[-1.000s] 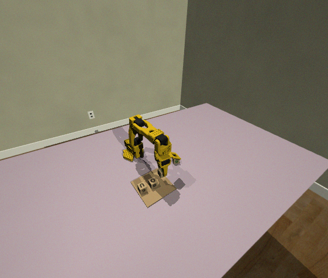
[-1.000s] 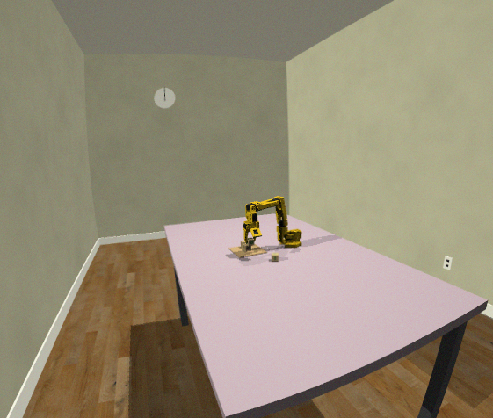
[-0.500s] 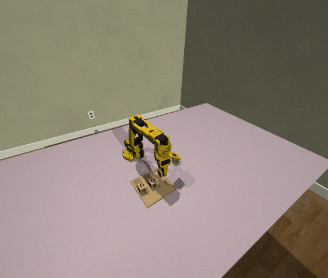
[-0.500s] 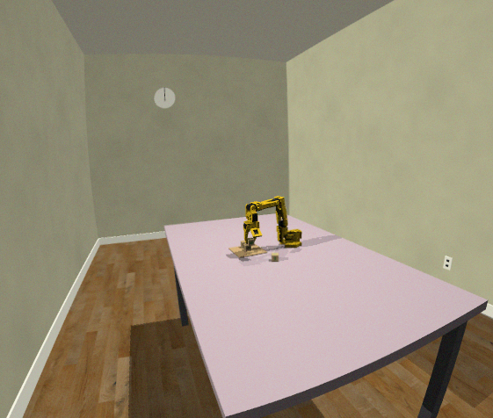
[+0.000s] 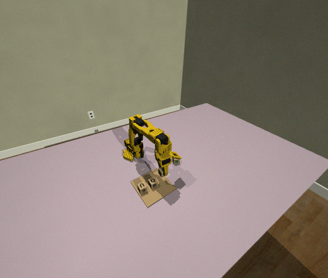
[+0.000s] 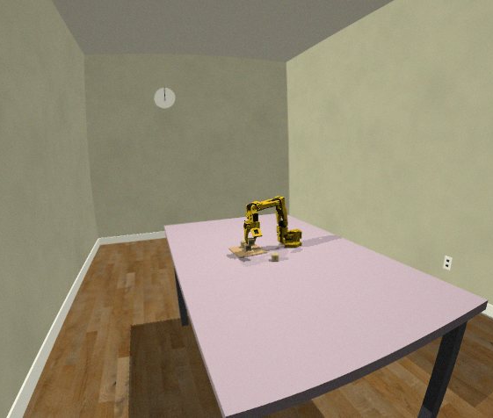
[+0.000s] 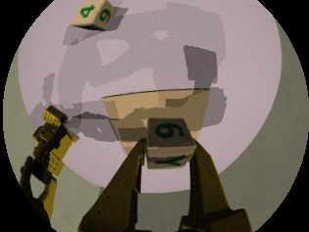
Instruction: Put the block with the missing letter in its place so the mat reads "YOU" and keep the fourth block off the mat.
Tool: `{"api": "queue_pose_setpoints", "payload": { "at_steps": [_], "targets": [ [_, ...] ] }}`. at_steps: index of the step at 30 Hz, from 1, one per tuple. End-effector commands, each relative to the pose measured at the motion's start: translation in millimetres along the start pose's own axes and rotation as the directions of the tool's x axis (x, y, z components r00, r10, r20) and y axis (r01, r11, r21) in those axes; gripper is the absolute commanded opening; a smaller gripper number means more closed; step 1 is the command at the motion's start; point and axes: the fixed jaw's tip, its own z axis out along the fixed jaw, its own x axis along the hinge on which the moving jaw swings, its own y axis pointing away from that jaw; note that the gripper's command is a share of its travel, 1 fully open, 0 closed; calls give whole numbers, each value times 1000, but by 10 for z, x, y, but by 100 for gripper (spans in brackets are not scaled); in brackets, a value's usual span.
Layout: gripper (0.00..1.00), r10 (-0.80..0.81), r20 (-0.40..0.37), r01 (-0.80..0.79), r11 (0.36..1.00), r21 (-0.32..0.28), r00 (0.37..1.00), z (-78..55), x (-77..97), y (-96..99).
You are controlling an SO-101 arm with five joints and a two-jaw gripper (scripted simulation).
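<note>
Wrist view: my fingers clench the block (image 7: 169, 143), Y on its side face. I'd lower it beside the O (image 5: 152, 183), Y turned up.

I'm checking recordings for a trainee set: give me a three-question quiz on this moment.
1. True or false: the gripper is shut on a block.
2. How many blocks lie on the mat? A) one B) two C) three
3. In the wrist view, which digit shows on the held block's upper face?

Key: 1. True. 2. B: the U block and the O block; a fourth block sits off the mat on the table. 3. It looks like a 6 or a 9.
</note>
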Motion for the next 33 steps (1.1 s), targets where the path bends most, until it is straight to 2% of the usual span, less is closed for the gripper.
{"api": "queue_pose_setpoints", "payload": {
  "at_steps": [1,33],
  "targets": [
    [0,-2,34,-3,991,131,999,-207,-47,-121],
    [0,-2,34,-3,991,131,999,-87,-50,-131]
  ]
}}
